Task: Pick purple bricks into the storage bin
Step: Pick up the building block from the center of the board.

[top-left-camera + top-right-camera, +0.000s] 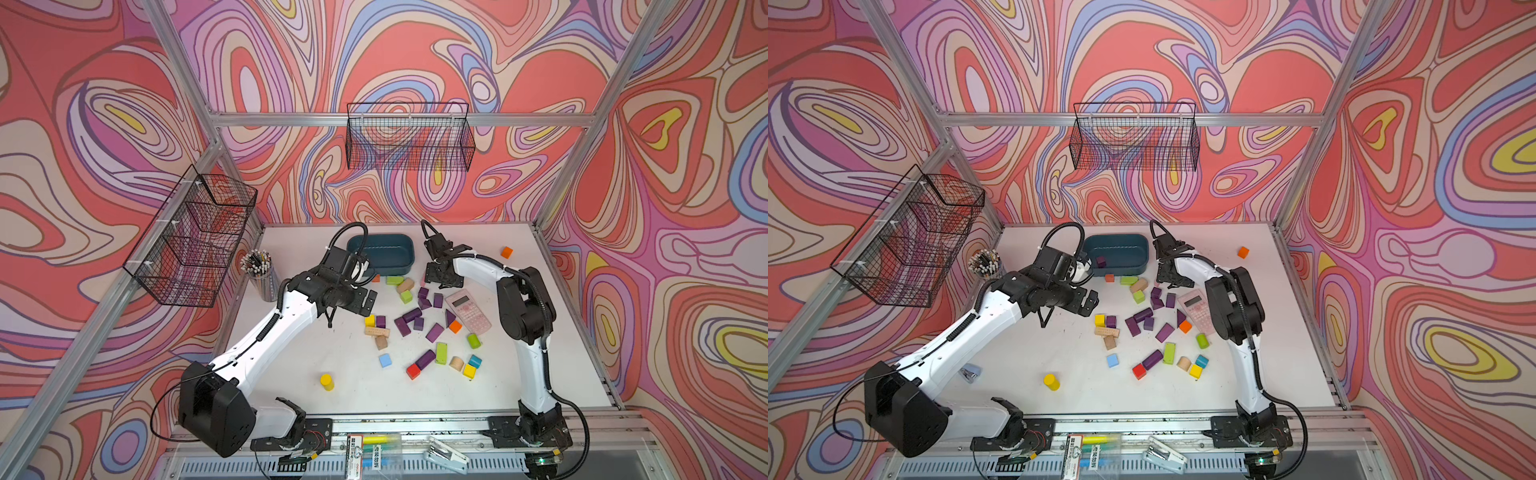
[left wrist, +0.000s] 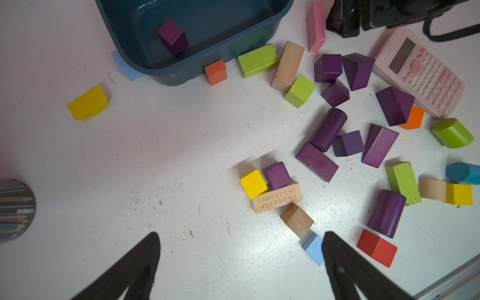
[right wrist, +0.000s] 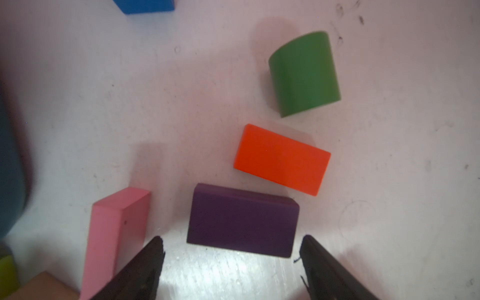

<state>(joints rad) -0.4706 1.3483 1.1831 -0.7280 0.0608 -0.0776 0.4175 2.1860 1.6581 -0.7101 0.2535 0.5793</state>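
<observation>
The storage bin [image 1: 399,266] [image 1: 1125,270] is a dark teal tub at the back of the table. One purple brick [image 2: 172,36] [image 1: 1100,261] lies inside it by the wall [image 2: 181,76]. Several more purple bricks [image 1: 415,320] [image 2: 317,161], cubes, bars, wedges and cylinders, are scattered in front of the bin. My left gripper [image 2: 240,241] [image 1: 366,300] is open and empty above bare table, left of the pile. My right gripper [image 3: 231,249] [image 1: 442,278] is open, low over a purple bar [image 3: 241,220] that lies just ahead of its fingertips.
A pink bar [image 3: 114,233], an orange block [image 3: 281,158] and a green cylinder [image 3: 304,72] lie near the purple bar. A pink calculator [image 1: 467,311] sits right of the pile. A pencil cup [image 1: 259,270] stands at the left. Wire baskets [image 1: 409,137] hang on the walls.
</observation>
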